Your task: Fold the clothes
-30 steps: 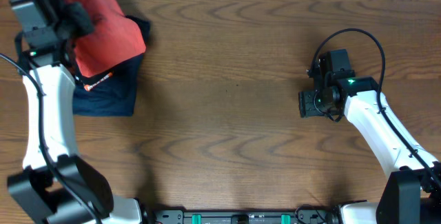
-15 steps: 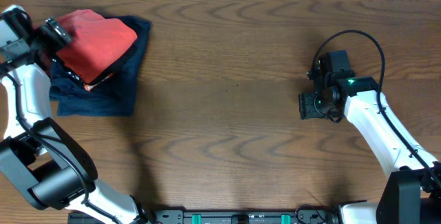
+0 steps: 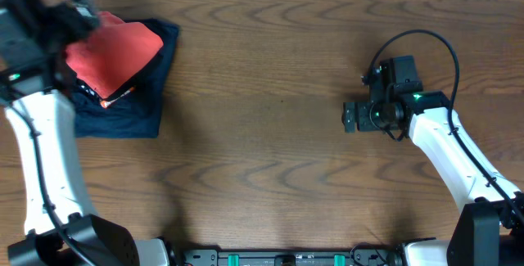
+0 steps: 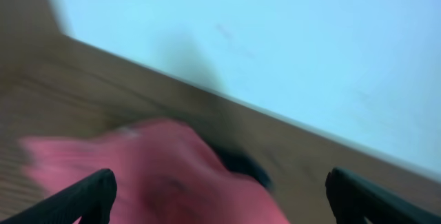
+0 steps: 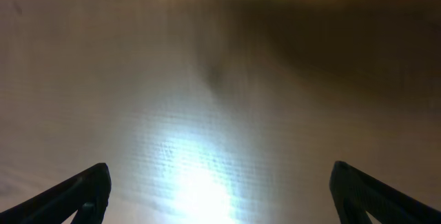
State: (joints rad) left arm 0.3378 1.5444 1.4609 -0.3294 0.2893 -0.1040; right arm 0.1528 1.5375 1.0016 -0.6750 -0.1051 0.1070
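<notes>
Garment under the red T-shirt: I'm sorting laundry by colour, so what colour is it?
Navy blue. The garment shows best in the overhead view, under the red T-shirt.

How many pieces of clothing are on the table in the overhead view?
2. The coral-red T-shirt lies at the far left corner of the table, on top of a navy-blue garment. Another piece may be hidden under them.

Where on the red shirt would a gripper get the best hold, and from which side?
Probably the folded corner of the red shirt that points toward the middle of the table. It lies on top of the navy garment, unobstructed, so a gripper coming down from above on that side could pinch all layers; the left arm crowds the opposite edge.
</notes>
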